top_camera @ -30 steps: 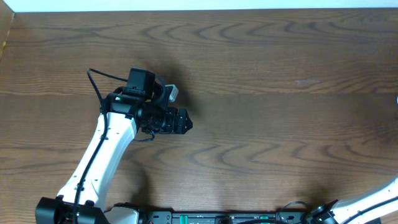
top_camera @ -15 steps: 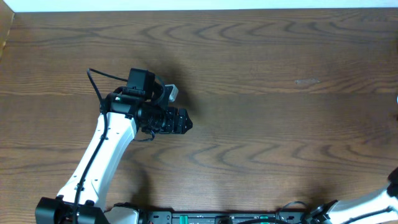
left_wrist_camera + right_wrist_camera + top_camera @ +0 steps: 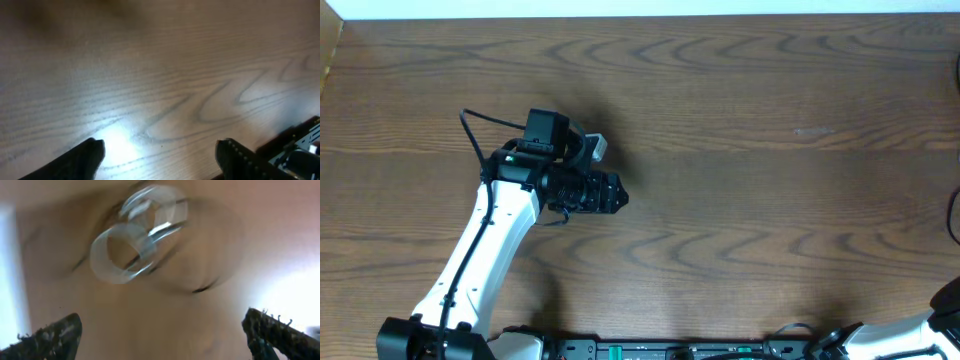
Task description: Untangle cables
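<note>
You are looking at a dark brown wooden table [image 3: 740,180] that fills the view, its grain running in long wavy bands from left to right. A white strip [image 3: 650,8] lines the far edge, and a lighter wooden edge [image 3: 328,50] shows at the far left corner. A bright glare [image 3: 115,142] lies on the wood.

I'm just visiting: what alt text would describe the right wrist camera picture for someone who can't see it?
Blurred close-up of the cables: pale loops crossed by a thin dark cord, against a tan surface. The right claw shows as two dark fingertips at the bottom corners, spread wide with nothing between them.
</note>
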Controlling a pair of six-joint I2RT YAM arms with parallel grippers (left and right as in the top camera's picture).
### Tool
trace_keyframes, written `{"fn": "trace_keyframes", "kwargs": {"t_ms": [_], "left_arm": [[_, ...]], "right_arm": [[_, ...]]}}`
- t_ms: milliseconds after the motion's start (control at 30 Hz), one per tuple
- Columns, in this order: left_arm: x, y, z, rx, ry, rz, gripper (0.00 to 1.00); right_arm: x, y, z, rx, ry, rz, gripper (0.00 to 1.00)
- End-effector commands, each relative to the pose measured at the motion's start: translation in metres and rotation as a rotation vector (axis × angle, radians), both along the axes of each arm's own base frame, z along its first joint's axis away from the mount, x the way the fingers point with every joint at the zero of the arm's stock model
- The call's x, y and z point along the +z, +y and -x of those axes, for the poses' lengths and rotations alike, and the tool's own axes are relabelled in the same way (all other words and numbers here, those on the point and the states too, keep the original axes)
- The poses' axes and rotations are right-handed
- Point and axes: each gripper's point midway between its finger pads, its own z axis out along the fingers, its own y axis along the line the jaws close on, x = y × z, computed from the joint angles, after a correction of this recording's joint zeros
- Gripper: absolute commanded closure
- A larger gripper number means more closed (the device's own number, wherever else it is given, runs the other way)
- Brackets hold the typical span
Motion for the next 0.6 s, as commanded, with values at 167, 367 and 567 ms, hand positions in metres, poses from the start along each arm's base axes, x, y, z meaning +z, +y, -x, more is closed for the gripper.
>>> {"fn": "trace_keyframes", "kwargs": {"t_ms": [167, 367, 567], "left_arm": [[0.052, 0.017, -0.007, 0.060, -0.213, -0.017, 0.27], [0.107, 0.042, 0.008, 0.159, -0.442, -0.076, 0.26], [0.160, 0.067, 0.048, 0.257, -0.670, -0.101, 0.20]], "right_arm": [[0.040, 0.124, -0.082, 0.982, -0.299, -0.005, 0.04], [0.081, 0.201, -0.081, 1.326, -0.368, 0.139, 0.05], [0.144, 0.287, -0.040, 1.564, -0.452, 0.369, 0.01]]}}
